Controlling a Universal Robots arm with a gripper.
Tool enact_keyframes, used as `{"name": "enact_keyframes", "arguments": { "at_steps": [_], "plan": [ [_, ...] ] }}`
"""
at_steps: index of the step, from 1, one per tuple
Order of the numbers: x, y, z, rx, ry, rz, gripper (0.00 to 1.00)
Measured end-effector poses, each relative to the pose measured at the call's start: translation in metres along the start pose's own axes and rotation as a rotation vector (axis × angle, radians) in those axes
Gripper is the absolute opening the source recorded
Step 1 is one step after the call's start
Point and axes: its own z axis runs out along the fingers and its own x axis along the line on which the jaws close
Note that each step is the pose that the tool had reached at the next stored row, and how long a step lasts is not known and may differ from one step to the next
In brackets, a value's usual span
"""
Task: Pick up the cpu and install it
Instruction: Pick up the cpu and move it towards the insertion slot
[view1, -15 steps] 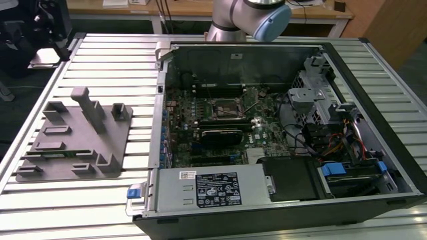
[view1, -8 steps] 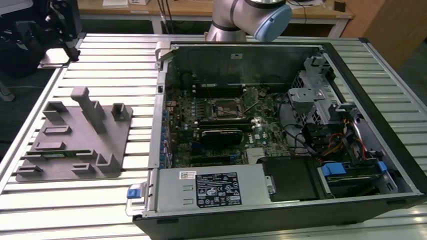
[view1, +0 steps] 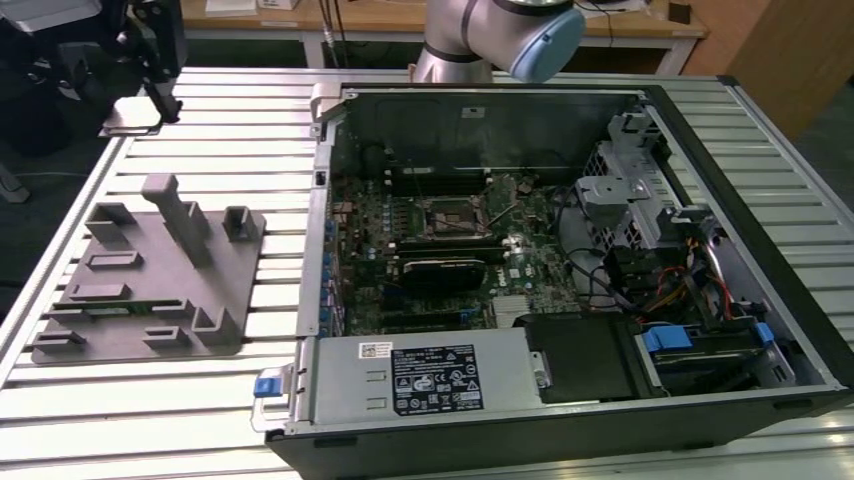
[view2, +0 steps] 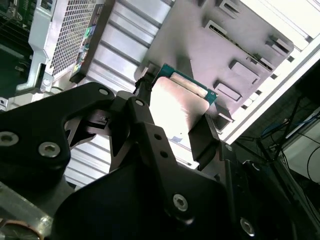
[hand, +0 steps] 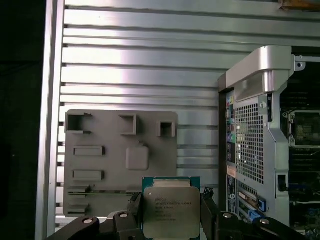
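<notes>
The cpu (hand: 171, 209), a flat square chip with a shiny silver top and green rim, sits between my gripper's (hand: 172, 216) two black fingers, which are shut on its opposite edges. In the second wrist view the cpu (view2: 176, 105) shows again in the gripper (view2: 172, 117), with one finger (view2: 202, 137) pressed on its side. It hangs in the air above the slatted metal table, between the grey fixture plate (hand: 120, 155) and the open computer case (hand: 250, 135). On the motherboard in the exterior view lies the square socket frame (view1: 450, 216). The arm (view1: 494, 35) stands behind the case.
The grey fixture plate (view1: 147, 275) with raised blocks and posts lies at the exterior view's left. The open case (view1: 561, 240) holds a power supply (view1: 420, 375), cables and drive bays. The slatted table (view1: 200, 420) ends at a dark edge near the fixture.
</notes>
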Motion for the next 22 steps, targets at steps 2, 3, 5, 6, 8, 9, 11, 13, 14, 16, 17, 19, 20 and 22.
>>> {"name": "enact_keyframes", "arguments": {
  "at_steps": [2, 3, 5, 6, 8, 9, 11, 13, 14, 16, 17, 19, 20, 22],
  "plan": [
    [-0.0046, 0.0000, 0.0003, 0.0000, 0.0000, 0.000, 0.55],
    [-0.0069, -0.0001, 0.0004, -0.0001, -0.0001, 0.000, 0.55],
    [-0.0116, -0.0001, 0.0006, -0.0001, -0.0001, 0.000, 0.55],
    [-0.0138, -0.0001, 0.0007, 0.0000, 0.0000, 0.000, 0.55],
    [-0.0179, -0.0001, 0.0008, 0.0001, 0.0001, 0.000, 0.55],
    [-0.0199, -0.0002, 0.0010, 0.0000, 0.0000, 0.000, 0.55],
    [-0.0242, -0.0002, 0.0013, -0.0001, -0.0001, 0.000, 0.55],
    [-0.0287, -0.0002, 0.0015, -0.0001, -0.0001, 0.000, 0.55],
    [-0.0308, -0.0002, 0.0015, 0.0000, -0.0001, 0.000, 0.55],
    [-0.0350, -0.0003, 0.0017, 0.0000, 0.0000, 0.000, 0.55],
    [-0.0371, -0.0003, 0.0018, 0.0000, -0.0001, 0.000, 0.55],
    [-0.0411, -0.0003, 0.0020, 0.0000, 0.0000, 0.000, 0.55],
    [-0.0432, -0.0003, 0.0021, 0.0000, 0.0000, 0.000, 0.55],
    [-0.0473, -0.0004, 0.0023, 0.0000, 0.0000, 0.000, 0.55]
  ]
}}
